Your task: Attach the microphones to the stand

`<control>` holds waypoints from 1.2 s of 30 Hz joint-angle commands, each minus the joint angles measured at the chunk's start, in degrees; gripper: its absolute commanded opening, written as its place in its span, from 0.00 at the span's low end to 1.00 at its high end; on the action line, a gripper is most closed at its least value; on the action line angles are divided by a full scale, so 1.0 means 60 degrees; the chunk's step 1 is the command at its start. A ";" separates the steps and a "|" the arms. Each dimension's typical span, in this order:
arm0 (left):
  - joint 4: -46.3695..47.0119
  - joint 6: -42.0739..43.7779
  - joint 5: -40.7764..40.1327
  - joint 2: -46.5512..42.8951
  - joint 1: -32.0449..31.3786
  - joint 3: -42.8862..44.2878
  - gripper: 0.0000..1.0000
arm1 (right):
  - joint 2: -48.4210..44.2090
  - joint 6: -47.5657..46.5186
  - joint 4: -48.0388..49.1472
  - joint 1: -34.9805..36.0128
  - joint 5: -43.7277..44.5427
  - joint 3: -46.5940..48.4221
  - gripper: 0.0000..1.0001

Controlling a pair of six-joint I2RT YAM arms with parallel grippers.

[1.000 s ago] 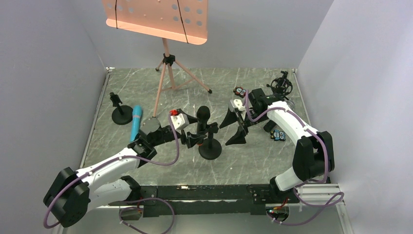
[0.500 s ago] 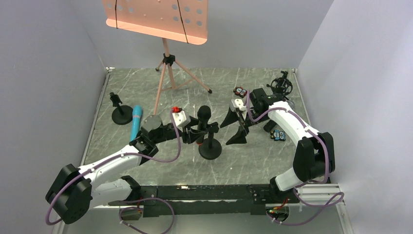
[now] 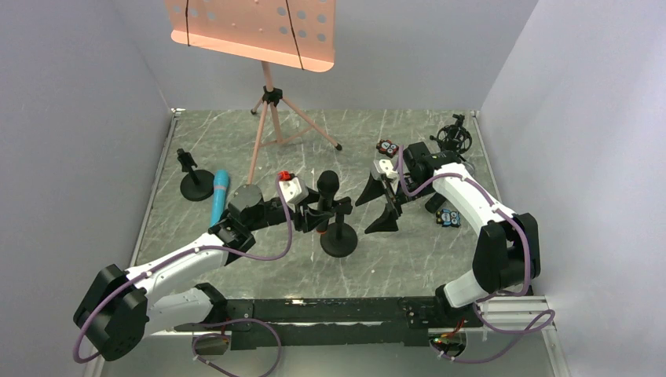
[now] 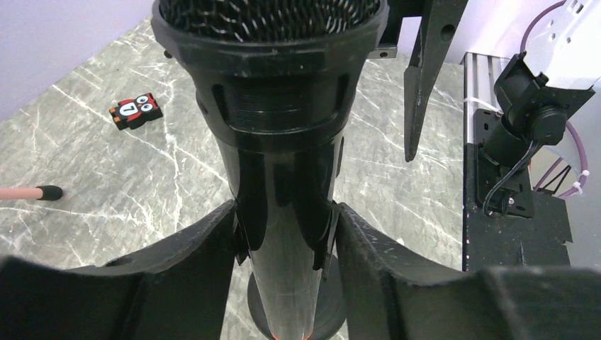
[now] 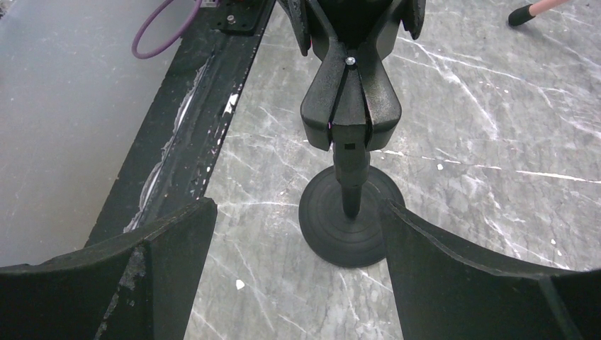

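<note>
A black microphone (image 3: pixel 328 185) (image 4: pixel 283 106) with a mesh head stands upright in the clip of a round-based stand (image 3: pixel 338 239); orange shows at its lower end. My left gripper (image 3: pixel 318 214) (image 4: pixel 283 219) reaches in from the left and is shut on the microphone's body at the clip, both fingers pressing its sides. My right gripper (image 3: pixel 380 206) (image 5: pixel 298 241) hovers open just right of the stand, nothing between its fingers; its camera sees the clip (image 5: pixel 351 106) and base (image 5: pixel 351 223). A cyan-blue microphone (image 3: pixel 219 196) lies on the table at the left.
A second small black stand (image 3: pixel 195 182) stands empty at the far left. A pink music stand (image 3: pixel 267 102) rises at the back. Toy blocks (image 3: pixel 386 147) (image 3: pixel 448 217) (image 4: pixel 135 111) and a black shock mount (image 3: pixel 455 135) lie at the right. Walls enclose the table.
My left gripper has shifted slightly back along the microphone and its jaws have narrowed onto the body. The right arm has not moved.
</note>
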 commanded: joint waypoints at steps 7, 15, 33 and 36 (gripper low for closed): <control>0.0117 -0.0099 0.0033 -0.0224 0.0025 0.0378 0.11 | -0.0295 -0.0505 -0.0150 -0.0097 -0.0498 0.0194 0.90; -0.1182 0.0031 -0.1800 -0.1252 0.0130 0.0820 0.00 | -0.0303 -0.0558 -0.0205 -0.0128 -0.0470 0.0208 0.90; 0.0536 0.0136 -0.3296 0.0543 0.2777 0.2638 0.00 | -0.0312 -0.0624 -0.0257 -0.0215 -0.0449 0.0203 0.90; 0.0944 0.0136 -0.3260 0.1355 0.2955 0.3177 0.00 | -0.0338 -0.0662 -0.0281 -0.0242 -0.0449 0.0205 0.90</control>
